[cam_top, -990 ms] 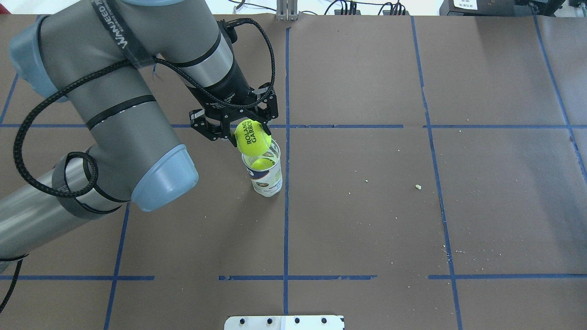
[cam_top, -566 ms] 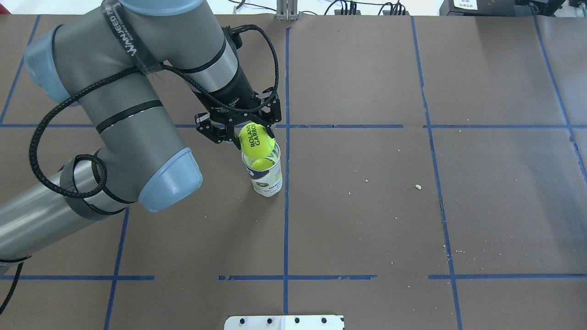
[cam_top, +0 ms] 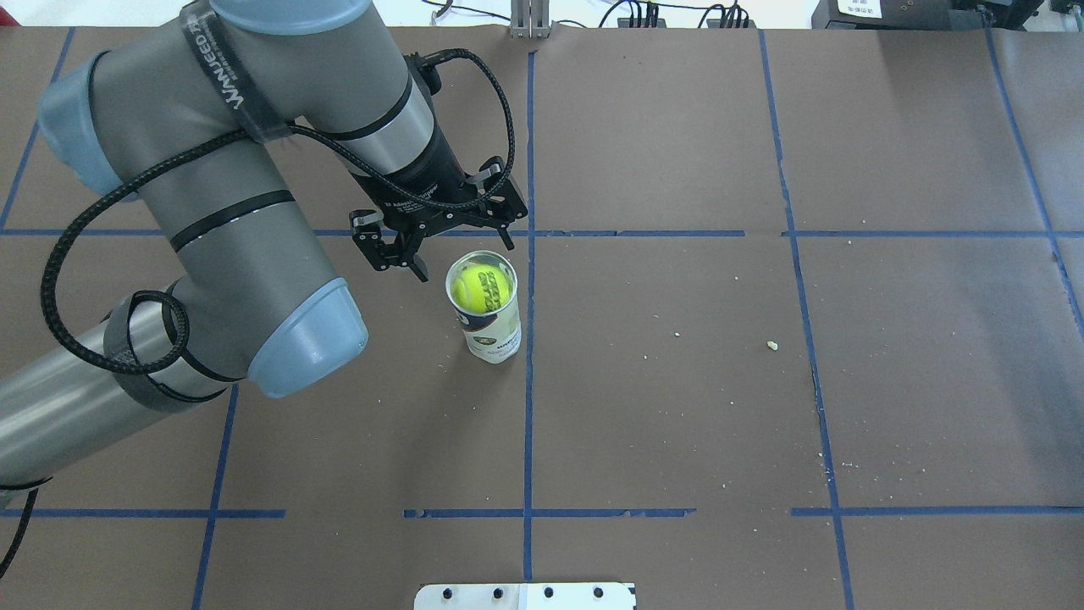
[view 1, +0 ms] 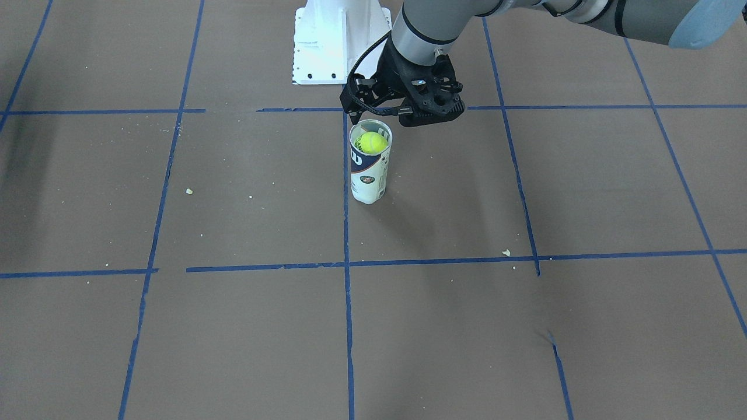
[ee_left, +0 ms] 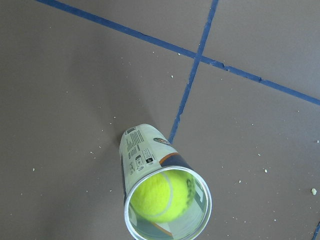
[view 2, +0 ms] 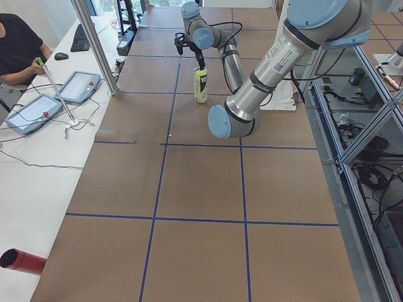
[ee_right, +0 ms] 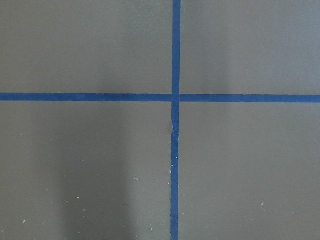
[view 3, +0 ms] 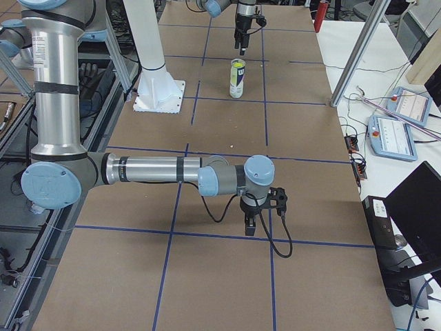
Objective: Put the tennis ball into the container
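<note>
The tennis ball (cam_top: 482, 287) rests inside the top of the container (cam_top: 494, 335), dark lettering facing up. The clear can with its white and navy label stands upright on the brown paper (view 1: 366, 181), and the ball (view 1: 372, 142) sits just under the rim. My left gripper (cam_top: 464, 257) hovers open just above and behind the can's mouth, holding nothing. In the left wrist view the ball (ee_left: 160, 196) fills only the left part of the can's opening (ee_left: 142, 150). Any ball underneath is hidden. My right gripper (view 3: 262, 215) hangs low over the table far from the can; it is open.
The white metal pedestal (view 1: 340, 41) stands behind the can at the robot's base. Blue tape lines grid the brown paper, and small crumbs (cam_top: 771, 345) lie to the right. An operator (view 2: 19, 50) sits at a side desk with tablets.
The left gripper has opened and let go of the tennis ball, which dropped into the can's top. The gripper has drawn back slightly from the can's mouth.
</note>
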`<state>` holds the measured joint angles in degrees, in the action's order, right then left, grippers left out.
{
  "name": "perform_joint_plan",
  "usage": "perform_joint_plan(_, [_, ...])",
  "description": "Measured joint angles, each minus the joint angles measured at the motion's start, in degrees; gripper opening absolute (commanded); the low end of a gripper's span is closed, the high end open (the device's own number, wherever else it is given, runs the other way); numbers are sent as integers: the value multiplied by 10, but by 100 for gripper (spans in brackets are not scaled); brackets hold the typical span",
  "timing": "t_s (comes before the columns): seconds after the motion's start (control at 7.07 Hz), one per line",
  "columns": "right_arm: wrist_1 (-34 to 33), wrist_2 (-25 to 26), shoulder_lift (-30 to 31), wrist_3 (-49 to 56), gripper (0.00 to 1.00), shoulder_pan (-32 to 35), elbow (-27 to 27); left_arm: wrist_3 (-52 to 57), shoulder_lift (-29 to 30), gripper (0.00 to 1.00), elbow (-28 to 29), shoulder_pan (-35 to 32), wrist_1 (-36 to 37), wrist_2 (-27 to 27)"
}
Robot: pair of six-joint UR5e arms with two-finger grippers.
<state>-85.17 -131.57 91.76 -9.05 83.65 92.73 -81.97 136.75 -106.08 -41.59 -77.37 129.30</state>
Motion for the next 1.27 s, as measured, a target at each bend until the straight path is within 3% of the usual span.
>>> perform_joint_plan(0.28, [0, 0, 0, 0, 100, 0, 0, 0, -24, 100, -38, -8, 3, -1])
perform_joint_plan(0.71, [0, 0, 0, 0, 100, 0, 0, 57, -92, 100, -65, -88, 2, 5])
perform_joint_plan(1.27, [0, 0, 0, 0, 100, 0, 0, 453, -257, 100, -21, -243, -3, 44])
